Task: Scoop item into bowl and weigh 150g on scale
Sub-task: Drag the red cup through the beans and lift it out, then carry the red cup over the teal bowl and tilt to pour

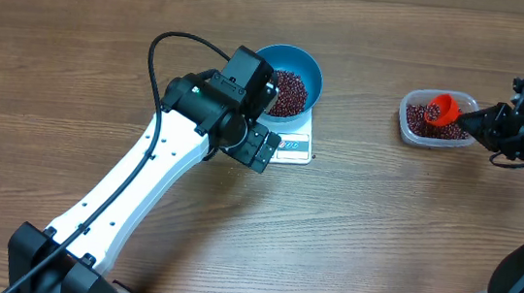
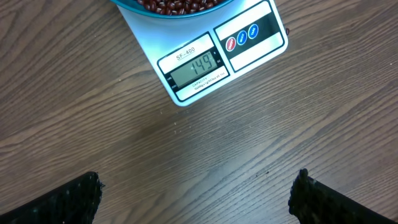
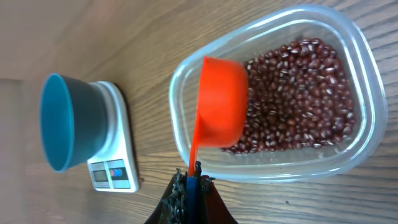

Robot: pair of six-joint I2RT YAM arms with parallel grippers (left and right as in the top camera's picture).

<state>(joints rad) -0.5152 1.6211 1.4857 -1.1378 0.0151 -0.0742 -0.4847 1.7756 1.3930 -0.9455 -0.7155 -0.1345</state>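
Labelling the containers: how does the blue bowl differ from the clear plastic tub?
The round bright blue bowl is opaque; the rounded-rectangular plastic tub is clear. The bowl sits on the white kitchen scale; the tub rests on the wooden table. Both hold dark red-brown beans.

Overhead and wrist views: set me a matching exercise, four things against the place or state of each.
1. blue bowl
2. orange scoop
3. clear tub
4. left tool

A. open, above bare table near the scale
B. pinched by the right tool, over the tub
C. on the table, holding beans
D. on the scale, holding beans

Pairs: 1-D, 2-B, 3-C, 4-A.
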